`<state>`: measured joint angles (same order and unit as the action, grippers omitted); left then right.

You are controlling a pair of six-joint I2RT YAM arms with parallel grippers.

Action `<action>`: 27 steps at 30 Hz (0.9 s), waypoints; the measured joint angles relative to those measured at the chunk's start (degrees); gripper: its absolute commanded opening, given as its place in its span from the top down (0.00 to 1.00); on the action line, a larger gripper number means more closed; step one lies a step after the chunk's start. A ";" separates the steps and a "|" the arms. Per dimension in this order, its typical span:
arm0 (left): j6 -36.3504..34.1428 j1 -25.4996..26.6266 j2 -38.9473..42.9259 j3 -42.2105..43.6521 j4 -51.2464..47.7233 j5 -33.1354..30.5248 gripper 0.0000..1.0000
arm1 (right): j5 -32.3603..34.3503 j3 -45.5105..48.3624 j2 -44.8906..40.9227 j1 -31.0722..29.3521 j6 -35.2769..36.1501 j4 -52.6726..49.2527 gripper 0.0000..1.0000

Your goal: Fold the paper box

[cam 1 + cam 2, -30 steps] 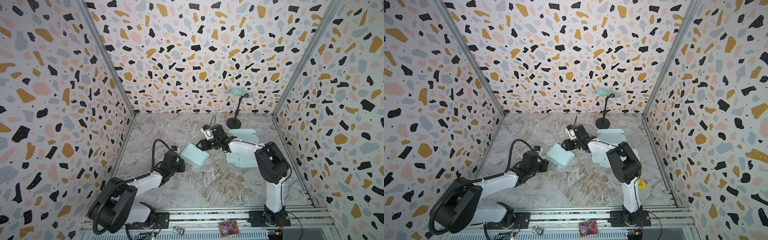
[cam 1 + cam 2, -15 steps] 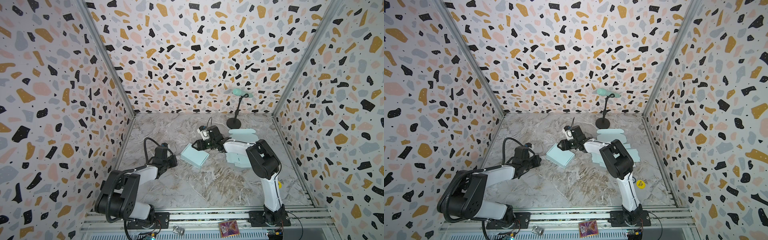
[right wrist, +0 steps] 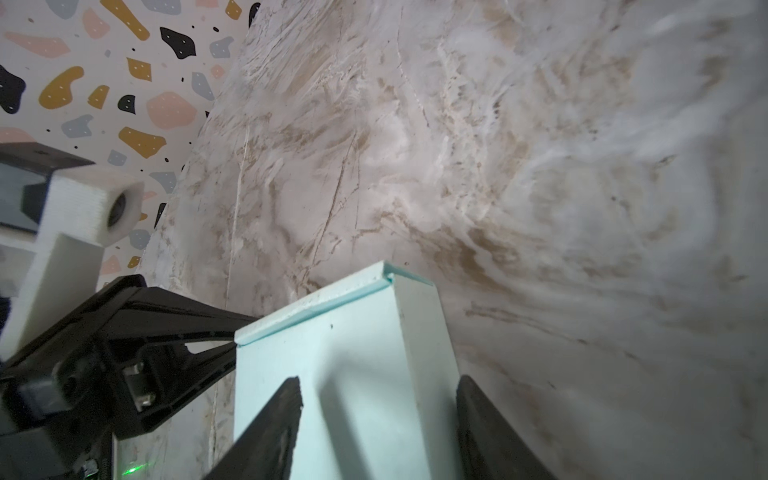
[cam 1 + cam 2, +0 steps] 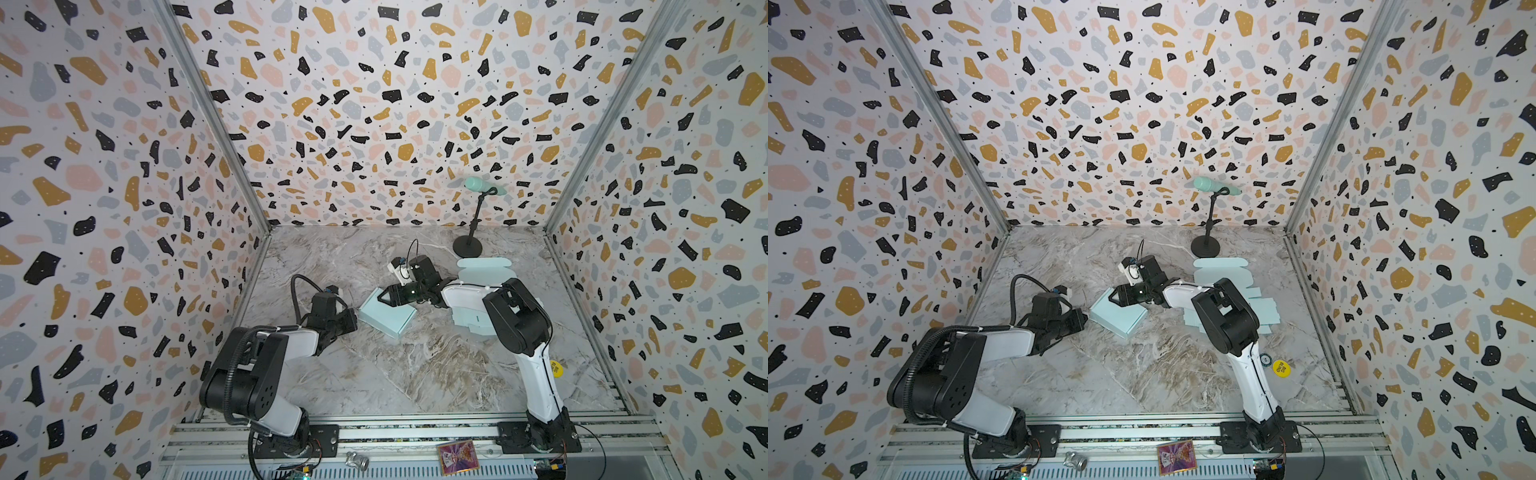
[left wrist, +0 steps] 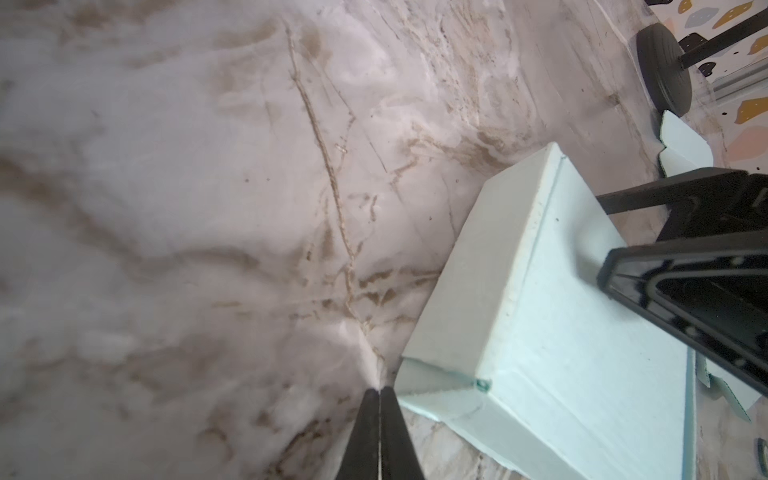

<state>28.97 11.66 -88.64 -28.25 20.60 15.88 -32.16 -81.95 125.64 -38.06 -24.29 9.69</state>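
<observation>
Closing stage, I judge: paper box (image 4: 390, 322) lies folded at frame centre in both top views, long axis apparently upper left to lower right, lid seam toward the left. Right gripper (image 4: 384, 297) has its jaws parted, one finger lying on the lid. Left gripper (image 5: 379, 392) is clenched on nothing beside the corner flap (image 5: 436, 390), which I think wants tucking next.

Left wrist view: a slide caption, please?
Left gripper, jaws shut, beside a corner of the folded paper box; right gripper, jaws open, reaches over its lid.
</observation>
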 measured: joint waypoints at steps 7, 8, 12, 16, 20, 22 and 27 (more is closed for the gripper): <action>0.90 0.00 -1.07 0.00 2.80 0.76 0.92 | -1.46 -0.39 1.09 0.02 0.31 0.07 0.41; 1.09 0.00 -1.25 0.00 3.08 0.81 0.92 | -1.62 -0.61 1.20 0.02 0.35 0.04 0.41; 1.64 -0.02 -1.51 0.02 3.82 0.90 0.92 | -1.95 -0.74 1.29 -0.26 0.37 0.04 0.41; 1.70 -0.02 -0.92 0.02 3.41 0.44 0.92 | -1.88 -0.74 1.29 -0.39 0.37 0.04 0.41; 1.62 -0.02 2.60 0.37 1.09 -2.10 0.92 | -1.62 -0.74 1.29 -0.42 0.35 0.02 0.41; 1.38 -0.02 5.16 0.94 -0.17 -3.58 0.92 | -1.49 -0.74 1.29 -0.42 0.35 0.02 0.41; 1.16 0.04 8.90 3.26 -1.29 -4.24 0.90 | -1.44 -0.74 1.29 -0.44 0.33 0.04 0.41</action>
<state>30.13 11.70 -79.75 -24.99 19.31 11.64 -33.61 -82.70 126.93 -38.50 -23.97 9.74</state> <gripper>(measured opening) 0.093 0.587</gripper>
